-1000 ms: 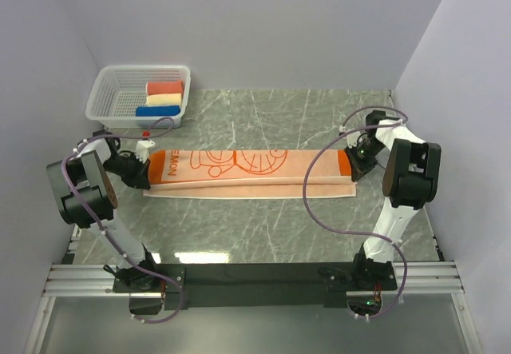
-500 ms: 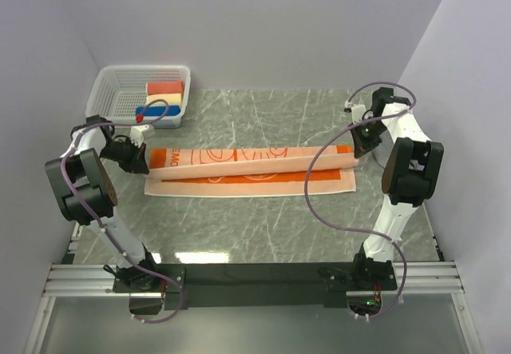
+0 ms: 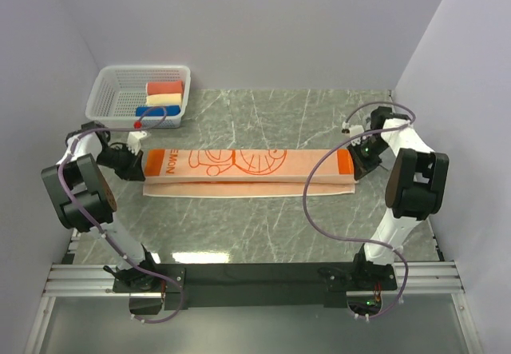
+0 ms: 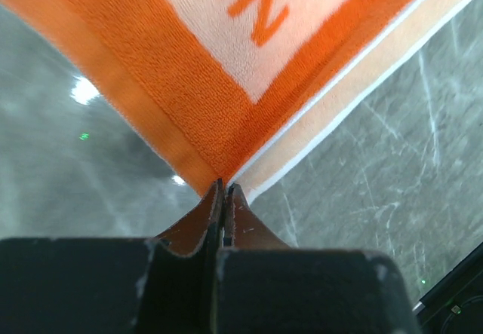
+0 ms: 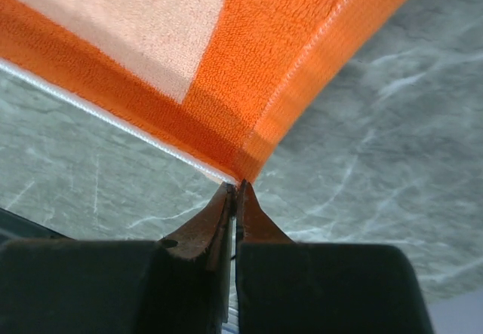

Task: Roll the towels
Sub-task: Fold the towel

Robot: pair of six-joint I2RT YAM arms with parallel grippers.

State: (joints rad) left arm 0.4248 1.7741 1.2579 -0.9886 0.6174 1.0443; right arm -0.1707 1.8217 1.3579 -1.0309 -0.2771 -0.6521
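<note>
The left gripper (image 4: 224,188) pinches tight on the nine o'clock corner of the orange towel (image 3: 247,170). The towel lies with one edge lifted, folded lengthwise, across the middle of the table (image 3: 263,226), with its drawings facing up. At its three o'clock end the right gripper (image 5: 236,188) clamps the dark orange corner, seemingly just its tip.

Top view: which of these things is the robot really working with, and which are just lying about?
In the job:
- orange towel
- left tool, shut on one towel corner
- right tool, shut on the corner at the other end

Lying about:
- basket
- rolls inside it: red, cream, blue
</note>
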